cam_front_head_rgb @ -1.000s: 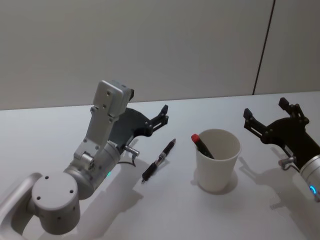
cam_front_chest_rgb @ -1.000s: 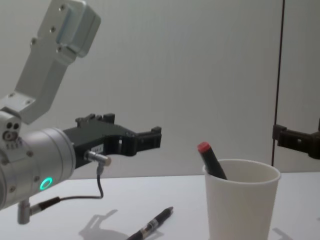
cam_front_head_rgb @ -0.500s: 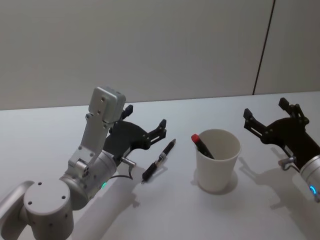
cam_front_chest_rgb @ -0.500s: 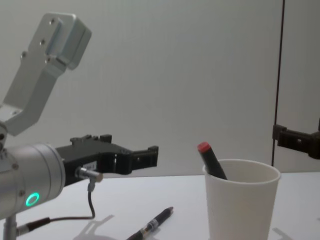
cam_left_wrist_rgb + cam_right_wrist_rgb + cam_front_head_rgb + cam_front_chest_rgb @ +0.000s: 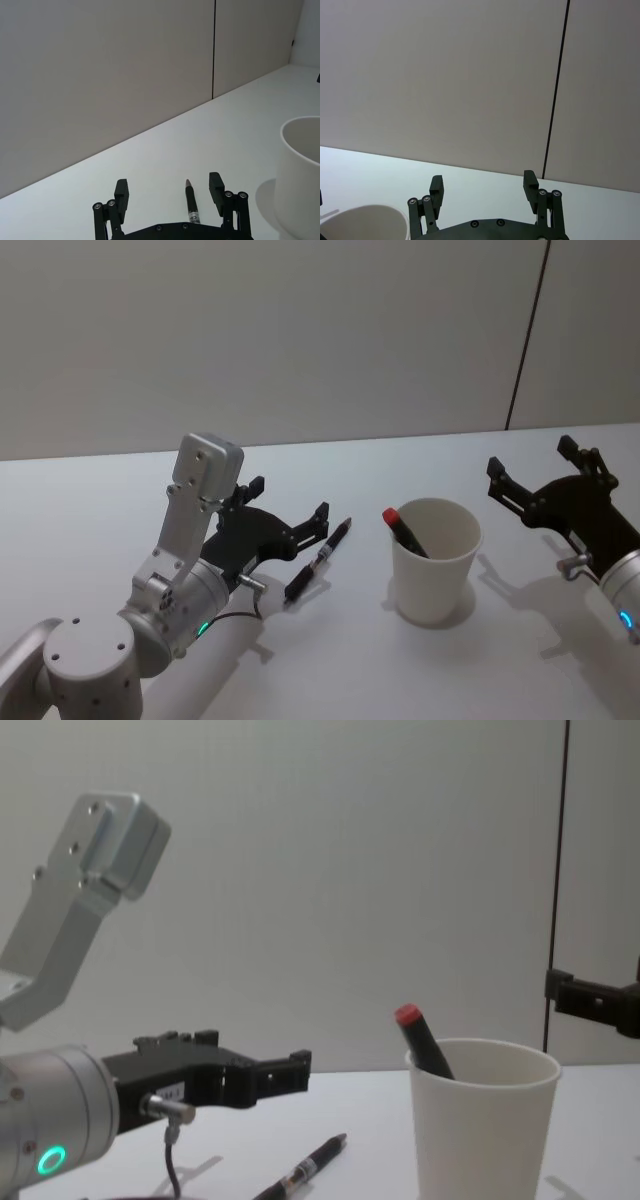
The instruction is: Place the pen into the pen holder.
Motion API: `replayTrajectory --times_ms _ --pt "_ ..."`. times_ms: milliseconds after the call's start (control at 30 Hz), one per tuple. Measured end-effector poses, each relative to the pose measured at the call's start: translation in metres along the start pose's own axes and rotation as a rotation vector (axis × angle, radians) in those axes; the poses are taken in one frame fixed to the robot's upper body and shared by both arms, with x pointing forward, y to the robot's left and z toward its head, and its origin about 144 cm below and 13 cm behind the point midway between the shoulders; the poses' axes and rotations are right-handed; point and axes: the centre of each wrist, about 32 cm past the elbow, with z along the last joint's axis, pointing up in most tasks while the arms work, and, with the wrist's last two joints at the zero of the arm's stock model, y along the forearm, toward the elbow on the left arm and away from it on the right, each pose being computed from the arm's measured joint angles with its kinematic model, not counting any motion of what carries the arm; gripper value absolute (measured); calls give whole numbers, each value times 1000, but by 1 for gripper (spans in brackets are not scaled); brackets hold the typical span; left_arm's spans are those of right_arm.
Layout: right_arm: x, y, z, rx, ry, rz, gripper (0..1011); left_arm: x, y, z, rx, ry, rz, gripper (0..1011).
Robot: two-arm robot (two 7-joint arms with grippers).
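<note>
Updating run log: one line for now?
left end effector: open, beside black pen | right end effector: open, idle right of pen holder | red-capped pen: in holder

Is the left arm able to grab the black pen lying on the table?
Probably yes: the left gripper is open above and to the left of the pen, and nothing stands between them.

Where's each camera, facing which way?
Head: high, facing forward-down at pen and pen holder; left hand, right hand show.
Chest: low, facing across table; left hand at left, right hand at right edge.
Left wrist: behind left hand, facing pen.
Right wrist: behind right hand, facing wall.
Shared: head and chest see red-capped pen in pen holder.
</note>
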Motion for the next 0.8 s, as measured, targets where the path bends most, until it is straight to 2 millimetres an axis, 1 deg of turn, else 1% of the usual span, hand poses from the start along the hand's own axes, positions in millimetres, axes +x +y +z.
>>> replayTrajectory --times_ms 300,800 --pt "0 0 0 0 0 0 1001 0 0 -7 27 29 -8 1001" --pt "0 0 0 0 0 0 1002 -2 0 -12 77 56 -43 1001"
